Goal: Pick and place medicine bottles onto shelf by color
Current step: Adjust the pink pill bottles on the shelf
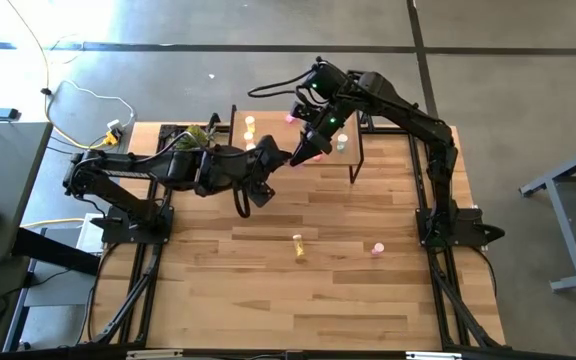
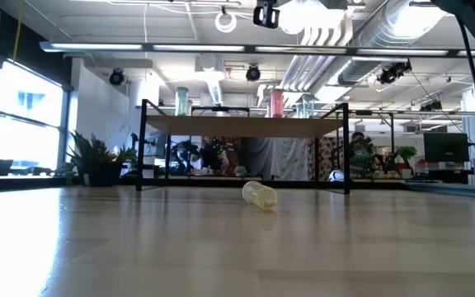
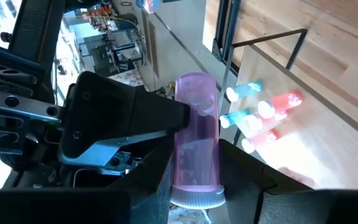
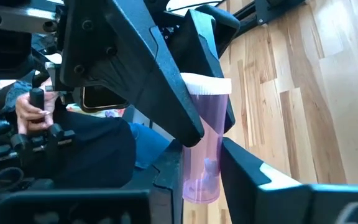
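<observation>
Both grippers meet in the upper middle of the overhead frame, just at the near edge of the shelf [image 1: 353, 150]. The left gripper [image 1: 271, 158] is clamped on a pink bottle [image 3: 196, 140]; its own wrist view shows that bottle standing between its two dark fingers, pale cap toward the camera. The right gripper [image 1: 299, 156] has its fingers around the same pink bottle, seen in the right wrist view [image 4: 204, 140] with the cap away from the camera; I cannot tell whether those fingers are pressing on it or only set around it.

On the shelf top stand several more bottles: a yellow one [image 1: 250, 124] at the upper left end and a pale one [image 1: 342, 141] near the right end. Lower in the overhead frame, on the slatted tabletop [image 1: 268, 290], a yellow-orange bottle [image 1: 298, 245] lies on its side and a pink one [image 1: 377, 249] sits to its right, well apart from the shelf.
</observation>
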Controlling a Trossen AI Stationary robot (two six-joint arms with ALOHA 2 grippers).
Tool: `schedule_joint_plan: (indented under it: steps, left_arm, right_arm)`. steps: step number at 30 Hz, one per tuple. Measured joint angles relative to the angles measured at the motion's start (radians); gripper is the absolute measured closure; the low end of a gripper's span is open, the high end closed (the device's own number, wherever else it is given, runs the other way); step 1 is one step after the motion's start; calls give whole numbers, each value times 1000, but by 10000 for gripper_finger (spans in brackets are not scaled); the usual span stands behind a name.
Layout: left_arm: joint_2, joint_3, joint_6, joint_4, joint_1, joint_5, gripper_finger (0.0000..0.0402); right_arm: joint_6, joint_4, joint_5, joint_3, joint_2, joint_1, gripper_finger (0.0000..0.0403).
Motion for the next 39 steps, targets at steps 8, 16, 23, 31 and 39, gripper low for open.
schedule_joint_plan:
  steps: [8,16,23,31,39]
  left_arm:
    - [0,0,-11,0,1,33,295]
    - [1,-1,-188,70,1,-23,235]
    - [2,-2,-372,62,0,-143,181]
    - [1,-1,-615,85,12,-199,175]
    - [-9,1,-786,95,60,-242,174]
  right_arm:
    - [34,-2,5,0,0,2,332]
    - [35,6,11,2,-5,1,331]
    - [25,22,103,5,-9,-3,330]
    - [23,9,220,4,-46,-45,330]
    - [-45,-8,446,3,-96,-65,330]
